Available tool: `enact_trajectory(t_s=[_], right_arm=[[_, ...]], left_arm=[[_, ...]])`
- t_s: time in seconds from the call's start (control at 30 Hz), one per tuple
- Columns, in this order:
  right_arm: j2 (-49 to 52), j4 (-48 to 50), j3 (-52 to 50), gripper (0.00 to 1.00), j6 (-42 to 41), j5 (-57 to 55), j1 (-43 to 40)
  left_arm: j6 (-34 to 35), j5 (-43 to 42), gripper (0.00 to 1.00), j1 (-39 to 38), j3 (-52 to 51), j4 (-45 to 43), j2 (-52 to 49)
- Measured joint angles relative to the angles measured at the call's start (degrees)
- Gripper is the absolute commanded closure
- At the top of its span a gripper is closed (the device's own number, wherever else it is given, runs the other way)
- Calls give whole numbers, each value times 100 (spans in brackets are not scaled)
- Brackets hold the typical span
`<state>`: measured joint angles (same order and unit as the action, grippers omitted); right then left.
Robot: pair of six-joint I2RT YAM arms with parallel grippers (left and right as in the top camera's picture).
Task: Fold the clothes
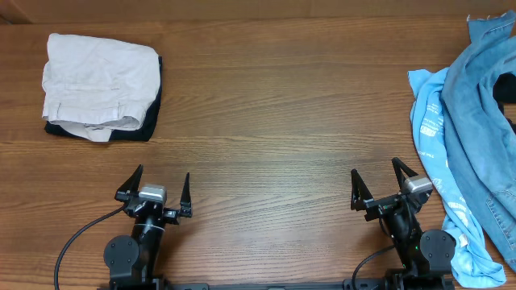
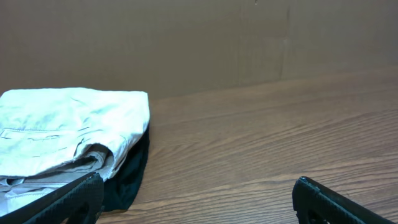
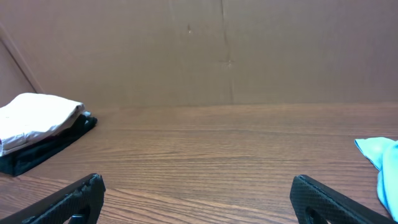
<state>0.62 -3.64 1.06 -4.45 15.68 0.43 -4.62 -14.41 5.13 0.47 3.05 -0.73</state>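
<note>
The light blue denim jeans [image 1: 477,121] lie crumpled at the right edge of the table in the overhead view, partly over a brighter cyan T-shirt [image 1: 429,129] with white print; a corner of that shirt shows in the right wrist view [image 3: 382,155]. My left gripper [image 1: 156,188] is open and empty near the front edge at the left. My right gripper [image 1: 377,184] is open and empty near the front edge, just left of the cyan shirt. Neither gripper touches any cloth.
Folded beige trousers [image 1: 98,82] sit on a dark folded garment [image 1: 149,121] at the back left, also in the left wrist view [image 2: 62,134] and the right wrist view [image 3: 34,118]. A brown wall stands behind the wooden table [image 1: 274,121].
</note>
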Motion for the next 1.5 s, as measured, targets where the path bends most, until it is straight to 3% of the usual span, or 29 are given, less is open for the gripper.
enact_trajectory(t_s=[1.2,1.33,1.5], right_arm=[[2,0,0,0,-2,-87,0],[2,391,0,0,-4,-166,0],[22,96,326,0,-254,-151,0]], left_arm=[[0,9,0,0,0,-22,-2],[0,24,0,0,0,-243,-2],[205,-774,0,0,17,-841,-2]])
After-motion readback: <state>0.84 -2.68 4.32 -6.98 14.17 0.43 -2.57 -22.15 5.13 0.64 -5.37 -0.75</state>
